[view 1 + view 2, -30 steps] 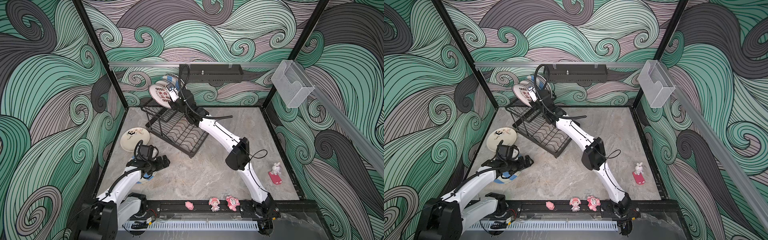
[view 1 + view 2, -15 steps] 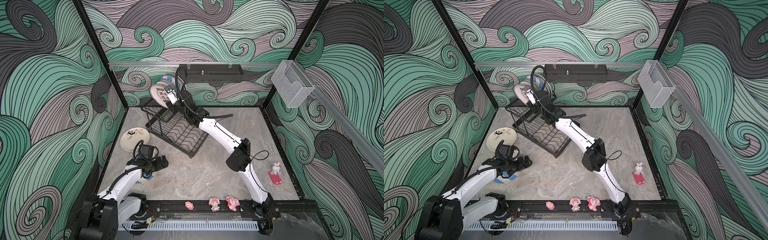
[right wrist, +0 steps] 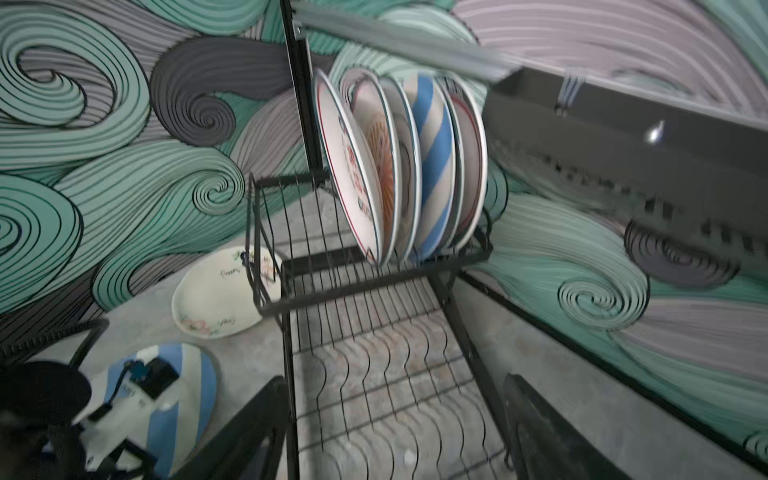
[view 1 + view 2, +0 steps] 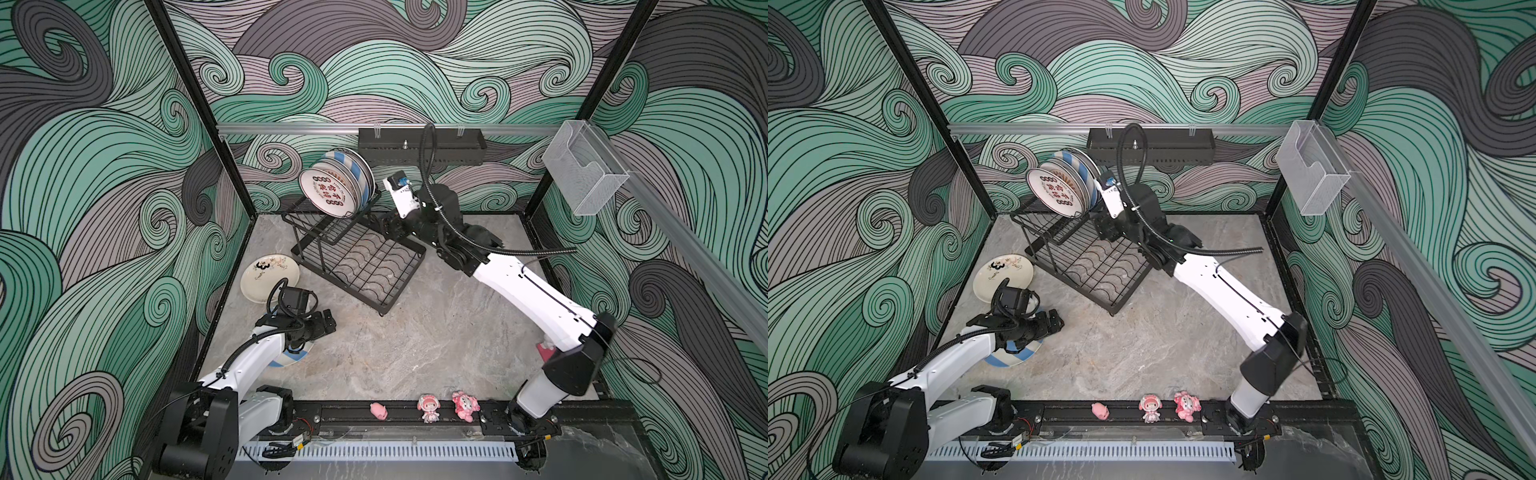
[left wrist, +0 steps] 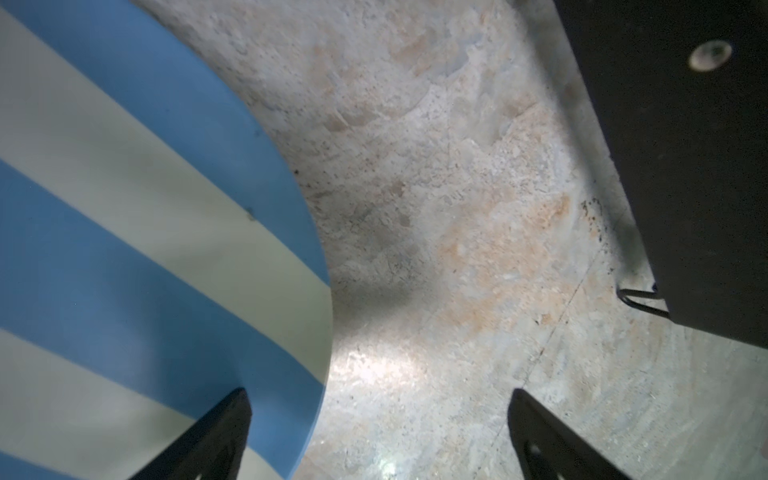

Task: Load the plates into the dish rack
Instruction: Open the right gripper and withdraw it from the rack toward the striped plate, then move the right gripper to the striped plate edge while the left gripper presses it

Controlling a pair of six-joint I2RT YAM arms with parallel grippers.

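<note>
**Six racked, two to go**

In a top view, the dish rack (image 4: 362,266) carries its upright row on the upper tier. The floral plate (image 4: 266,276) and the striped plate (image 4: 291,358) lie flat on the table, both waiting. Left wrist view: the left gripper (image 5: 376,392) is spread wide, one finger over the striped plate, gripping nothing. Right wrist view: the right gripper (image 3: 390,386) gapes empty, facing the racked plates (image 3: 361,174) — six, as far as I can count.

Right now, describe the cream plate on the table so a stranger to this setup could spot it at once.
Find the black wire dish rack at the back left of the table. Flat on the table just left of its lower tray lies the cream plate. Unlike the blue-and-cream striped plate nearer the front, it bears a black 3 and small floral marks.
</note>
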